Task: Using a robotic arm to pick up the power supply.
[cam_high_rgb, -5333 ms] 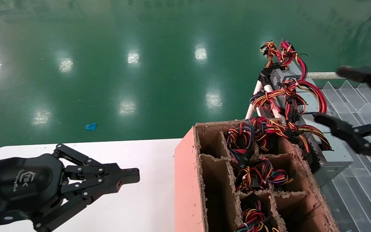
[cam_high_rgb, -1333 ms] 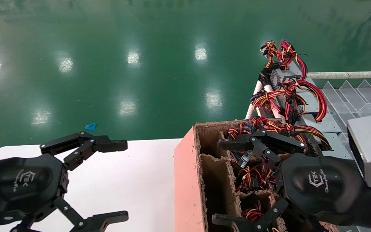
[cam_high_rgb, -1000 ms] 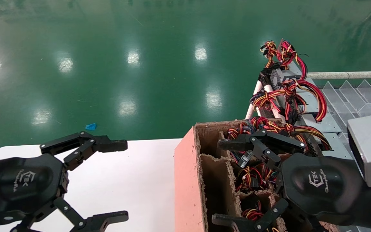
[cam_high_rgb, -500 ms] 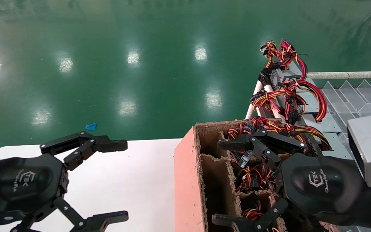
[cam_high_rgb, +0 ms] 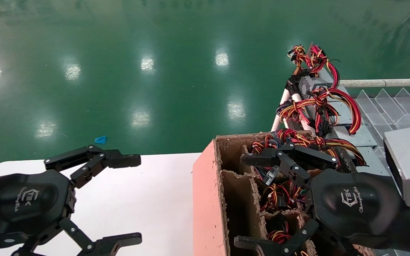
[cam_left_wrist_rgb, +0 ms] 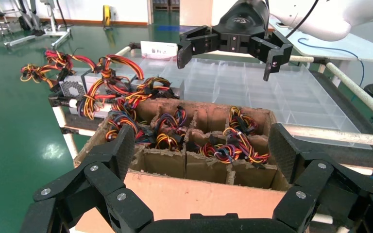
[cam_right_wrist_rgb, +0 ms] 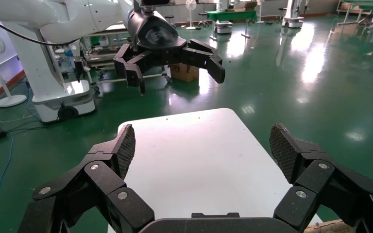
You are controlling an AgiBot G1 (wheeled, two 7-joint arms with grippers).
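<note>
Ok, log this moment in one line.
right claw: open, over divider box | left claw: open, over table | power supply: not gripped

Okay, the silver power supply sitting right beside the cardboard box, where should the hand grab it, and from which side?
Probably from above, across the bare metal body of the power supply, at the end away from the cardboard box. Its flat top faces up, and the wires spill over the box-side end. The open right hand is nearest.
</note>
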